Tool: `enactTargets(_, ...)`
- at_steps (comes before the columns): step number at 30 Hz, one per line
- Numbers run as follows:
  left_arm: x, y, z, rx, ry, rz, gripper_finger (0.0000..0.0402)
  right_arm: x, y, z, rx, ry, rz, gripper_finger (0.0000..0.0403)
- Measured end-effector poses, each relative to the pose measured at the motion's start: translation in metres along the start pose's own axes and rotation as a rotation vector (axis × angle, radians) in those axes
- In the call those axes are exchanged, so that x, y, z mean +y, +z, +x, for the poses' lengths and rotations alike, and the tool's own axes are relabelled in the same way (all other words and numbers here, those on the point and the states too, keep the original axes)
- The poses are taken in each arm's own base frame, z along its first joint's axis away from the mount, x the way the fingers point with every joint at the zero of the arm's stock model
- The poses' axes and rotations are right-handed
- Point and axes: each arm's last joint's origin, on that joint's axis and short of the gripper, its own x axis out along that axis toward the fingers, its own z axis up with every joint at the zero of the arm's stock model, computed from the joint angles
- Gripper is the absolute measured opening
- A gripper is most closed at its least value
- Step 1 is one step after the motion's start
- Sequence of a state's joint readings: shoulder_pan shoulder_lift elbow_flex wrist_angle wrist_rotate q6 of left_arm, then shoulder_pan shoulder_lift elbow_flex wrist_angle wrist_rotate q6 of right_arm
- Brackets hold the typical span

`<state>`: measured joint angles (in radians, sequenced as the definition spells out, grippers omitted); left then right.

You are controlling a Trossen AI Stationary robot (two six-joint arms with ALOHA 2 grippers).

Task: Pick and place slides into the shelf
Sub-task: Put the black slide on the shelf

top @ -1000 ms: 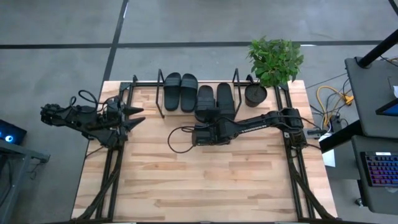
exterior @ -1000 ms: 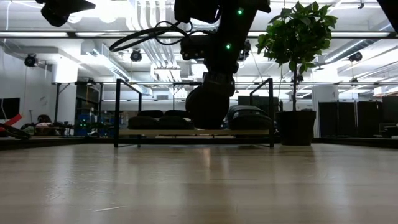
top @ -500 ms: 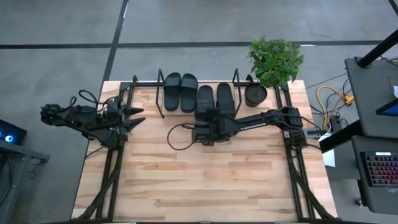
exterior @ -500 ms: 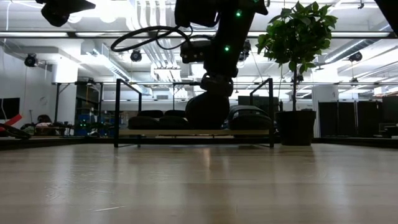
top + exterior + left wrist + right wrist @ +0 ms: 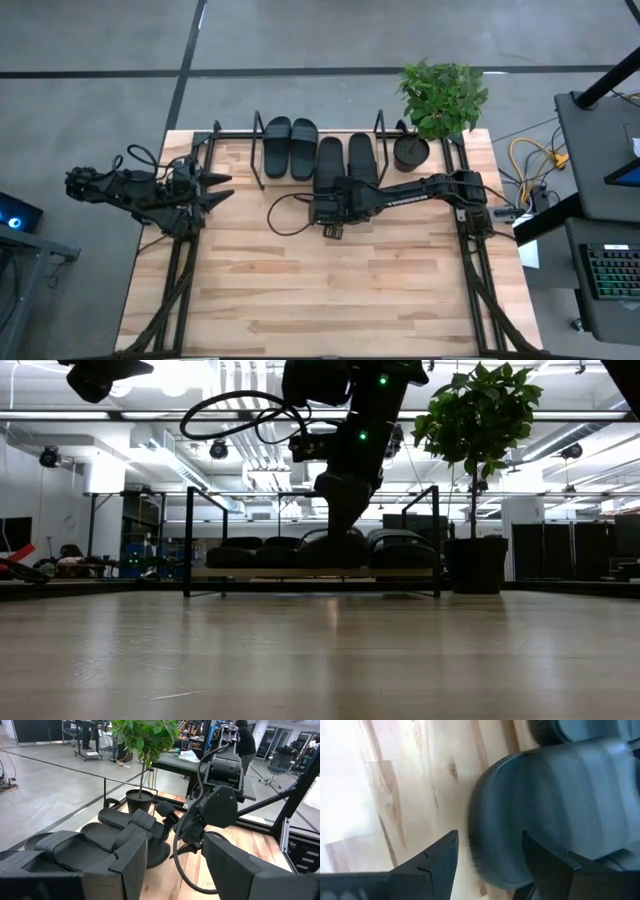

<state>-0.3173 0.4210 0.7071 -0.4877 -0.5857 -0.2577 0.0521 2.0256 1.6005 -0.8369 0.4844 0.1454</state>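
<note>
Shelf (image 5: 262,165) full: four slides (image 5: 291,146) side by side. Plant pot (image 5: 410,152) blocks right end. Table (image 5: 330,290) lower half open.

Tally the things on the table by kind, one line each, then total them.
Slides: 4
Shelf: 1
Potted plant: 1
Total: 6
</note>
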Motion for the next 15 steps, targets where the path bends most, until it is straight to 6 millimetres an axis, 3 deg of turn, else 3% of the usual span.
enactTargets(10,0.000,0.000,0.000,0.002,-0.006,-0.001,0.0180,-0.005,0.005,-0.010,-0.060,-0.043,-0.048,0.0210)
enactTargets(15,0.000,0.000,0.000,0.001,-0.006,-0.002,0.0180,-0.008,0.008,-0.009,-0.083,-0.201,-0.187,0.0210)
